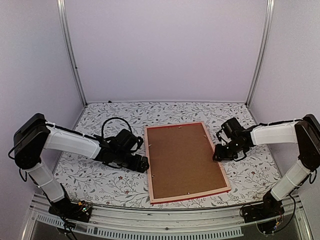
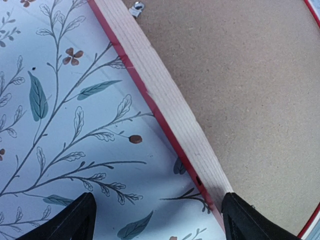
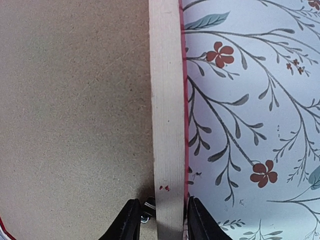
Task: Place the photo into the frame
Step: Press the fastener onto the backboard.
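Left gripper, jaws wide apart; right gripper, jaws narrowly apart; both arms low.

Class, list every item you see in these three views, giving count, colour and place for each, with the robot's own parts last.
frame: one, pale wood back with a red edge, lying back-up mid-table.
backing board: one, brown, set in the frame's back.
metal clips: at least two, silver, at the frame's inner edge.
tablecloth: one, white with a floral print, under the frame.
walls: three, pale, around the table.
left gripper: one, black, open wide over the frame's left edge.
right gripper: one, black, fingers either side of the frame's right rail.
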Robot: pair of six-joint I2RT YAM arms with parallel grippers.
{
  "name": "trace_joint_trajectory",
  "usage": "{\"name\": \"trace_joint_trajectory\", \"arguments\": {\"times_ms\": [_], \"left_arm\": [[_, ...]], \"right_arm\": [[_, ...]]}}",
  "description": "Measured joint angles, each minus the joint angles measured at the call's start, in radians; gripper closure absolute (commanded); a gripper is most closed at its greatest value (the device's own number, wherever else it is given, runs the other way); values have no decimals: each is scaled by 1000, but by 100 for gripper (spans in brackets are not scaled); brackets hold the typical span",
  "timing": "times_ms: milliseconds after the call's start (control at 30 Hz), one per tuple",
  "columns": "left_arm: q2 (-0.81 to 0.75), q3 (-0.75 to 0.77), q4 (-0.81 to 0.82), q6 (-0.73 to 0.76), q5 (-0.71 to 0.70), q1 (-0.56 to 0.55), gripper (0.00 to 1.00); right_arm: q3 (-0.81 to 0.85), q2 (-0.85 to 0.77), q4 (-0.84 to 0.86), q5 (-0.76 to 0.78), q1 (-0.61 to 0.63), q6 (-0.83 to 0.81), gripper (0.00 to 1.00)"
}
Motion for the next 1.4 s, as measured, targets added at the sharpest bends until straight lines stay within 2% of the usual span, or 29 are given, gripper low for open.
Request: {"name": "trace_joint_trajectory", "arguments": {"times_ms": [200,1400], "left_arm": [[0,0,0,0,0,0,10],[0,0,0,0,0,0,10]], "right_arm": [[-13,0,9,-14,0,-9,61],[-3,26,12,-59,-51,30,74]]}}
